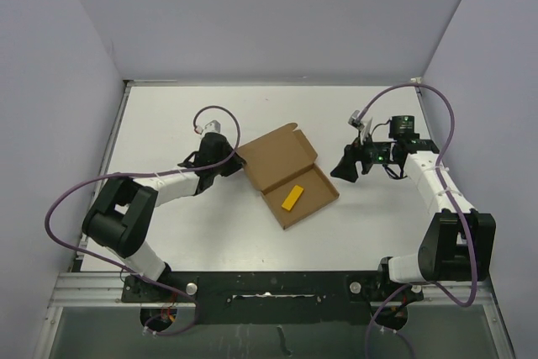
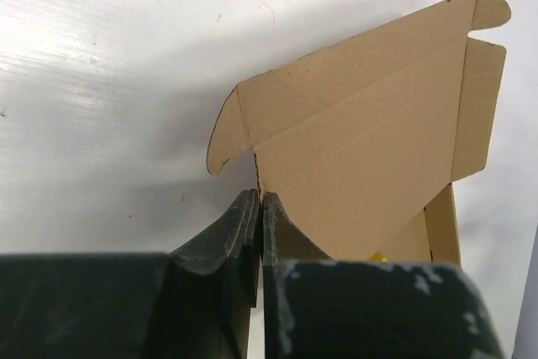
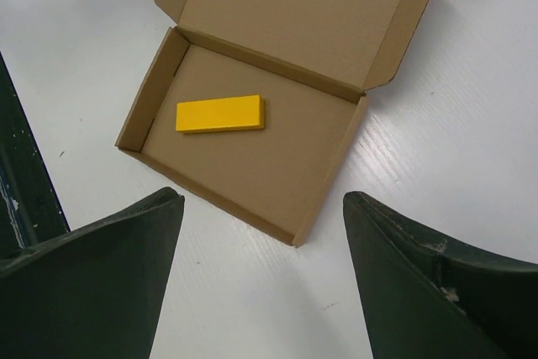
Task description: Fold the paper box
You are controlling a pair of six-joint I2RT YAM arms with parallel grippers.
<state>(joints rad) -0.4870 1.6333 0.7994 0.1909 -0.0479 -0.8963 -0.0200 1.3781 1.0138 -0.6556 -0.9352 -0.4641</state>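
The paper box (image 1: 286, 176) lies open in the middle of the table, a brown cardboard tray with its lid (image 1: 277, 155) folded back to the far left. A yellow block (image 1: 292, 197) rests inside the tray. My left gripper (image 1: 236, 161) is shut on the left edge of the lid. In the left wrist view its fingertips (image 2: 261, 199) pinch the lower corner of the raised lid (image 2: 361, 140). My right gripper (image 1: 346, 166) hovers open just right of the box. In the right wrist view the tray (image 3: 252, 166) and block (image 3: 220, 113) lie beyond its gripper (image 3: 262, 197).
Grey walls enclose the white table (image 1: 168, 124) at the back and both sides. Purple cables (image 1: 450, 124) loop from each arm. The arm bases sit on a black rail (image 1: 269, 283) at the near edge.
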